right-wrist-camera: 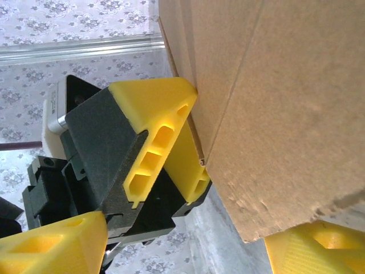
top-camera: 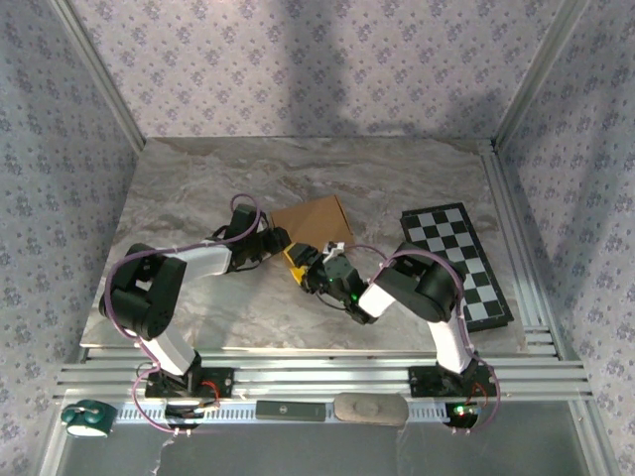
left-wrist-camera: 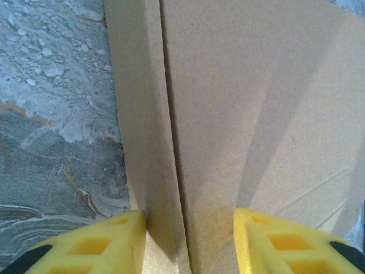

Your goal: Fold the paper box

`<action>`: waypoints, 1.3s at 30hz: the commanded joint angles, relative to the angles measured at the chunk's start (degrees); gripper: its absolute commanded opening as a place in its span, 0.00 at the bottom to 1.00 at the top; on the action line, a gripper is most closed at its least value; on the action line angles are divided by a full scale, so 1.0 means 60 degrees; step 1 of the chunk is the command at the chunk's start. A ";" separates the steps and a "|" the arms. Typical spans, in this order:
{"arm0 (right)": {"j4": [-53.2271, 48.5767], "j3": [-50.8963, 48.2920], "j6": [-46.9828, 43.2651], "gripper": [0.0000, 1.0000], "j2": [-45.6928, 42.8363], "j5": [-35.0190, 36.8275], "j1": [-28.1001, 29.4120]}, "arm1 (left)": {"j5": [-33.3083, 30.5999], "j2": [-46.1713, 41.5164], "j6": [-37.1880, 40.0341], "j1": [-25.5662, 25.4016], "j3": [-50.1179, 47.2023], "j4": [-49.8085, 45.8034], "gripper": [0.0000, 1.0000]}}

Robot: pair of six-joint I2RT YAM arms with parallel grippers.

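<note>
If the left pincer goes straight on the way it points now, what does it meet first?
The paper box: its cardboard sits between the fingers of the left pincer and stretches ahead, so contact would probably come at once.

We see a black-and-white checkered board (top-camera: 456, 263) lying at the right of a grey marbled table (top-camera: 327, 178). Flowered wallpaper (top-camera: 298, 59) fills the top of the frame. Along the bottom run metal rails (top-camera: 327, 377), with a dark bar (top-camera: 290, 411) and a grey oval pad (top-camera: 370, 409) beside it, and a green-and-white roll (top-camera: 84, 419) at lower left.
</note>
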 commanded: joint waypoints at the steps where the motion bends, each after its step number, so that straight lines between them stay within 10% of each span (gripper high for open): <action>1: -0.0717 -0.0315 -0.0578 0.75 -0.0184 0.0985 0.0059 | 0.0284 0.0071 -0.0080 -0.0098 0.0187 -0.0168 0.44; 39: 0.0209 -0.0441 -0.0003 0.76 -0.0165 0.1320 0.0352 | 0.0548 -0.0149 -0.0957 -0.0318 -0.0054 0.0154 0.40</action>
